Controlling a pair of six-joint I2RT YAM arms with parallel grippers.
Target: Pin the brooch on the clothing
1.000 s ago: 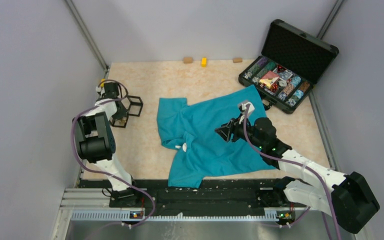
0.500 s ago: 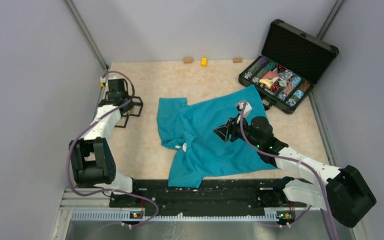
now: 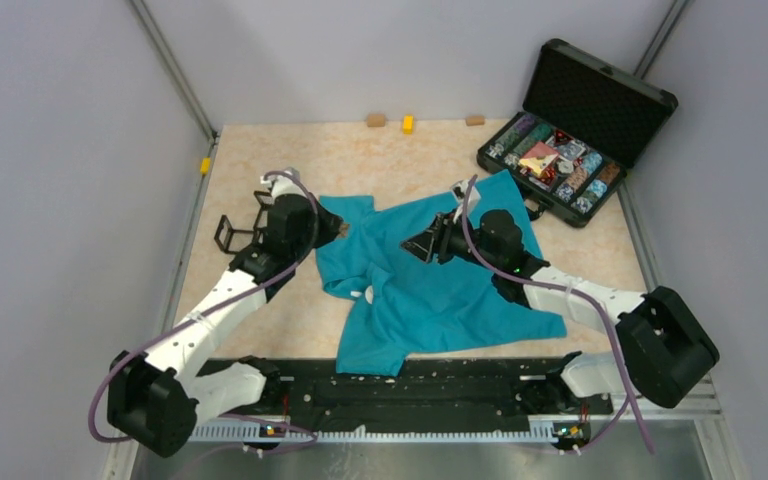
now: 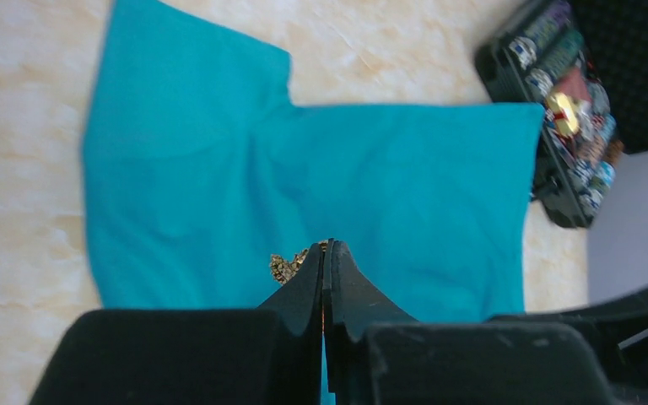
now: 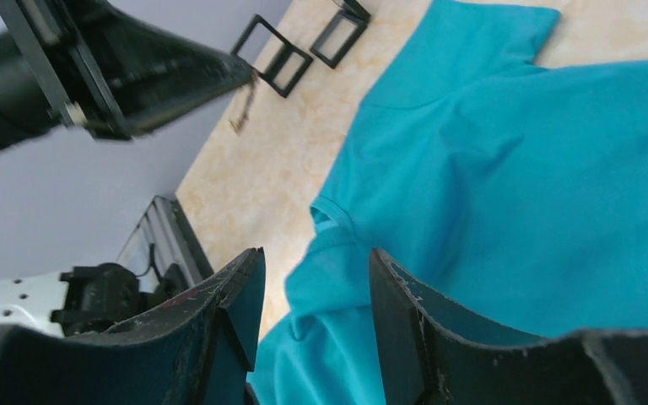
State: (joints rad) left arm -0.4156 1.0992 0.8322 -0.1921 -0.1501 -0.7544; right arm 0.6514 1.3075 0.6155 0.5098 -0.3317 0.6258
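Left gripper (image 4: pixel 327 246) is holding its fingers pressed together and pinching the brooch (image 4: pixel 284 267) at their very tip. The ornament is sticking out to one side of the tips and is looking small and gold-brown in the left wrist view. In the top view this gripper is hovering at the sleeve edge of the teal T-shirt (image 3: pixel 430 295), on the side toward the left arm. The brooch is not touching fabric.

Right gripper (image 5: pixel 315 253) is hanging over the middle of the shirt with fingers spread and nothing between them. The two grippers are pointing toward each other, near but apart.

The T-shirt is lying wrinkled on the beige table (image 3: pixel 290 160), with a small white label (image 3: pixel 368 295) showing at the collar. An open black case (image 3: pixel 600 95) of multicoloured trinkets is sitting at the far right corner, just beside the shirt. Black wire frames (image 3: pixel 240 228) are lying just beside the left gripper, off the shirt.
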